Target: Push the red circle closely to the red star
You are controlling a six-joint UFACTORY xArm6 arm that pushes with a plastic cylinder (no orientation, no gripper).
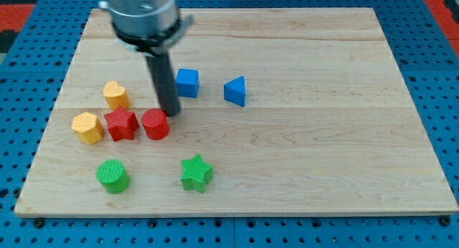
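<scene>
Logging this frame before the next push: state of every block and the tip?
red circle: flat, right beside red star
red star: flat, against lower yellow block
my tip: at red circle's upper right edge
upper yellow block: apart
lower yellow block: touching star
blue cube, blue triangle, green circle, green star: apart, flat

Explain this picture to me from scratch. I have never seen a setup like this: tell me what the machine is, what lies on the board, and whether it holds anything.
This is one camera looking down at a slant on a wooden board. The grey cylinder at the view's top is the end of a robot arm. It has no claw, only a dark rod that pushes things, so nothing is held. My tip sits at the upper right edge of the red circle, which lies right beside the red star. Left of them are two yellow blocks. Below are a green circle and a green star. To the right of the rod are a blue cube and a blue triangle.
</scene>
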